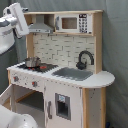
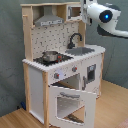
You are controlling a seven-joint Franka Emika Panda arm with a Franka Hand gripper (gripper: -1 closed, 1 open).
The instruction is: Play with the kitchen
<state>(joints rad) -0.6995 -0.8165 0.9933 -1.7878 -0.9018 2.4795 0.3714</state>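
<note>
The kitchen (image 1: 60,75) is a tall toy of pale wood and white panels, seen in both exterior views. It has a grey hood (image 1: 41,26), a microwave (image 1: 72,23), a black faucet (image 1: 85,59), a sink (image 1: 74,74) and a metal pot (image 1: 32,61) on the stovetop. Its windowed oven door (image 2: 70,102) hangs open, swung sideways and outwards. My gripper (image 1: 20,22) hovers high beside the hood, apart from it. In the second exterior view the gripper (image 2: 90,14) is in front of the kitchen's (image 2: 55,65) upper shelf. It holds nothing that I can see.
A grey curtain (image 1: 117,45) hangs behind the kitchen. The floor (image 2: 112,107) is wood. Part of my white arm (image 1: 12,117) fills the first exterior view's lower left corner.
</note>
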